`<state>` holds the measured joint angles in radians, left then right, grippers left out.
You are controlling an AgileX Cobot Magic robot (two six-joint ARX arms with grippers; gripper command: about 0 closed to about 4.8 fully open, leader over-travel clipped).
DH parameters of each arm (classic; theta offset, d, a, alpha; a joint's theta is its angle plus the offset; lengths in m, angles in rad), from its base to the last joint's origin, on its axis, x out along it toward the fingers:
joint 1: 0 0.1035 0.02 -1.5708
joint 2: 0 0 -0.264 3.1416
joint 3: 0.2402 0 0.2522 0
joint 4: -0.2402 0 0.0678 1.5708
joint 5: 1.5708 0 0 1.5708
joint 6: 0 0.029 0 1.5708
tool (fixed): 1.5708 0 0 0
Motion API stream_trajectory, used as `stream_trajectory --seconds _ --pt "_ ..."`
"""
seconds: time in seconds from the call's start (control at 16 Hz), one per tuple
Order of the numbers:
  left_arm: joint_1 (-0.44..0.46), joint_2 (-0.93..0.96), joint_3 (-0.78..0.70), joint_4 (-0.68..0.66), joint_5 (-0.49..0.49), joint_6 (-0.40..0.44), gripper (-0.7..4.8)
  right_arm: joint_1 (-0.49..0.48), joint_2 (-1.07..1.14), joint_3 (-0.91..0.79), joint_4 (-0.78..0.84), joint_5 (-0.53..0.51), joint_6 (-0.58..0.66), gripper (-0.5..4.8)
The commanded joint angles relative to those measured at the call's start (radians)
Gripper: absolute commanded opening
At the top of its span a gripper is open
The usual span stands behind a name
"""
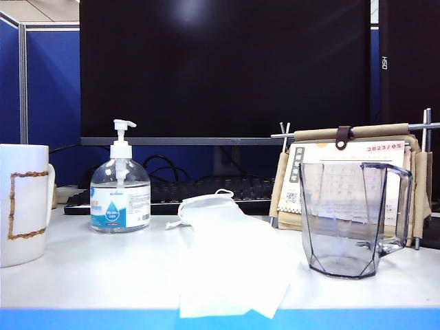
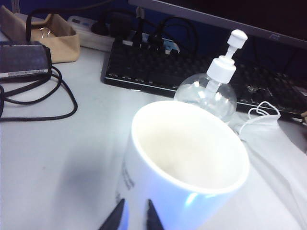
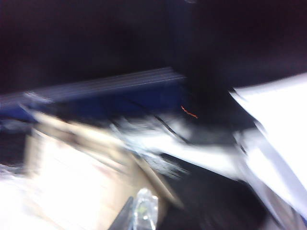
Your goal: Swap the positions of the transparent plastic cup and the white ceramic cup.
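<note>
Right under your left wrist camera sits the white ceramic cup, its open mouth filling that view; the left gripper shows only as two dark fingertips close together just beside the cup's wall, and they hold nothing you can see. Only this view gives you the black cable looping on the table and the dark box it runs to.

From the exterior camera, you find that cup at the far left edge, with a brown outline on its side. Beside it stands the sanitizer bottle, then a white face mask lying flat toward the front edge, and the transparent plastic cup upright on the right, in front of a desk calendar. A keyboard lies behind, under a dark monitor. Neither arm shows here.

Your right wrist view is heavily blurred. You can make out the right gripper as closed fingertips with nothing clearly between them, and pale shapes beyond that can't be identified.
</note>
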<state>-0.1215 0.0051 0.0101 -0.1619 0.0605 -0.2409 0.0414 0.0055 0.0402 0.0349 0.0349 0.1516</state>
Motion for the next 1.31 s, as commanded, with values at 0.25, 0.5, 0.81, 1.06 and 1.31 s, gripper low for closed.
stream_trajectory --seconds 0.25,0.5,0.81,1.06,1.31 --pt "0.002 -0.001 0.001 -0.015 0.004 -0.002 0.57 -0.031 -0.003 -0.034 -0.142 -0.007 0.005 0.13" --pt "0.002 -0.001 0.001 -0.015 0.005 -0.002 0.57 -0.03 -0.003 -0.034 -0.141 -0.011 0.005 0.13" --pt "0.002 -0.001 0.001 -0.016 0.005 -0.002 0.57 -0.03 -0.003 -0.034 -0.142 -0.011 0.005 0.13" --pt "0.002 -0.001 0.001 -0.015 0.005 -0.002 0.57 -0.03 -0.003 -0.034 -0.142 -0.011 0.005 0.13" --pt "0.002 -0.001 0.001 -0.015 0.005 -0.002 0.57 -0.03 -0.003 -0.034 -0.142 -0.011 0.005 0.13"
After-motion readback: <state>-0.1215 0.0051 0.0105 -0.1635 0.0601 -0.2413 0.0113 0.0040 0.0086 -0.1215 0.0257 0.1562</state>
